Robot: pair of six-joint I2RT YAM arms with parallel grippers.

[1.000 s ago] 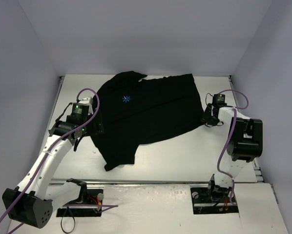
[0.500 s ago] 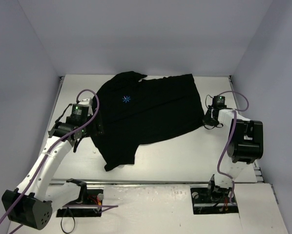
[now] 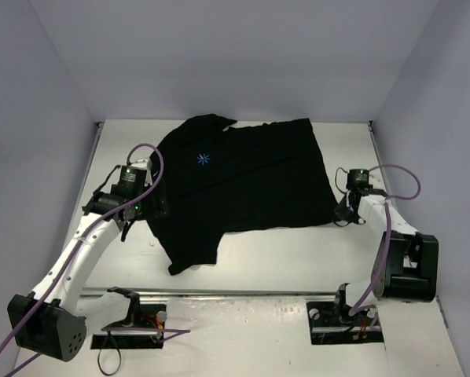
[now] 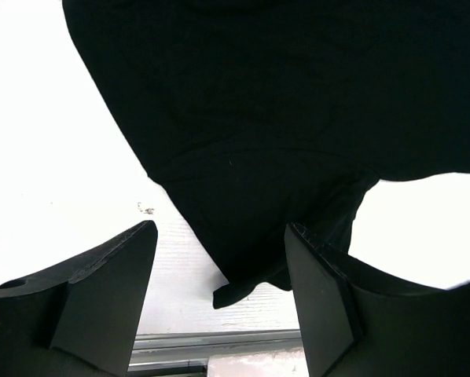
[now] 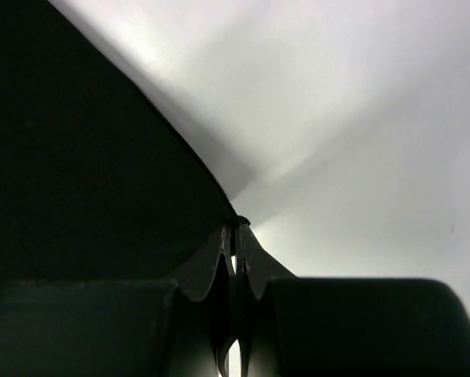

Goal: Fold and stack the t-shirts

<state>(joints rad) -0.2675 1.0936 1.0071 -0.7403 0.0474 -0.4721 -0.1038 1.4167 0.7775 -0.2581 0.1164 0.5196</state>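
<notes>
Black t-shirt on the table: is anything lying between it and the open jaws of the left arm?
Nothing visible does. The left gripper hangs with its jaws open right above the black t-shirt, whose cloth shows between them. Only bare white table lies beside it.

I have a white table carrying one thing: a black t-shirt, spread flat with its light-blue chest logo facing up. The cloth lies between my two tools. Its side edge sits just beside my left gripper, and one sleeve runs past that gripper toward the near edge. Its hem corner reaches right up to the tips of my right gripper, with bare white tabletop on that gripper's other side.
</notes>
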